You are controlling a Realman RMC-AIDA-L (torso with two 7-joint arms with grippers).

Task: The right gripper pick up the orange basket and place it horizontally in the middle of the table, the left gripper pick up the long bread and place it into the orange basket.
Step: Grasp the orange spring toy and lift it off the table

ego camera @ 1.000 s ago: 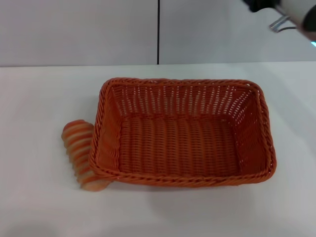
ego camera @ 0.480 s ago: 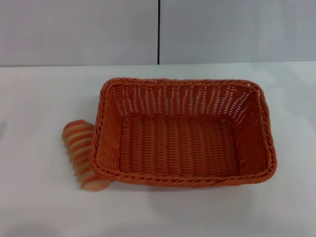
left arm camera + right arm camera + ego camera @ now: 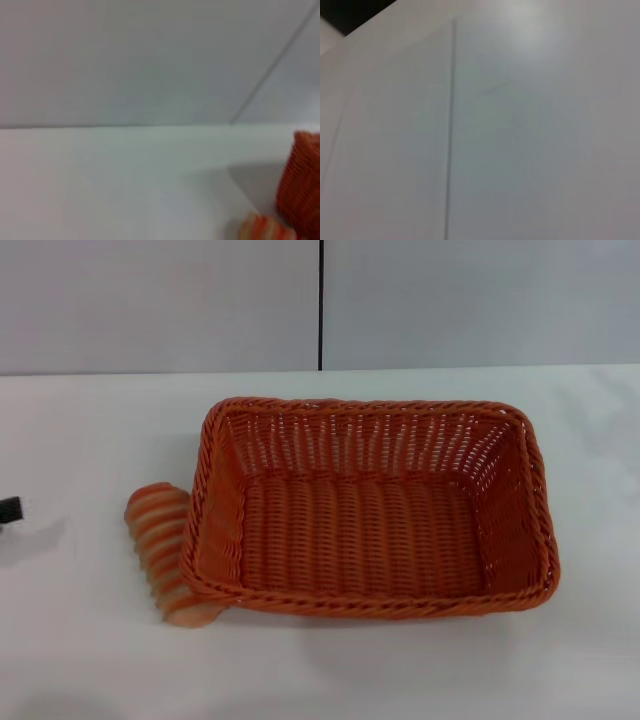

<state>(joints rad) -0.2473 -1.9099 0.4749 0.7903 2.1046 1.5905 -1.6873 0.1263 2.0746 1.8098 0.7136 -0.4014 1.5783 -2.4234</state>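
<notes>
At far left, the left end effector [image 3: 9,510] – opening unclear – touches nothing.

Pale grey wall panels [image 3: 160,305], dark vertical seam [image 3: 321,305] between

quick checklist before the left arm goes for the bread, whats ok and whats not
1. Orange basket set lengthwise mid-table, upright: ok.
2. Basket interior free for the loaf: ok.
3. Long bread on the table, outside the basket: ok.
4. Clearance around the bread: not ok, it lies against the basket's left wall, its near end under the rim.
5. Left end effector approaching: only a black tip shows at the head view's left edge; finger state cannot tell.
6. Right end effector clear of the basket: ok, out of view.
</notes>
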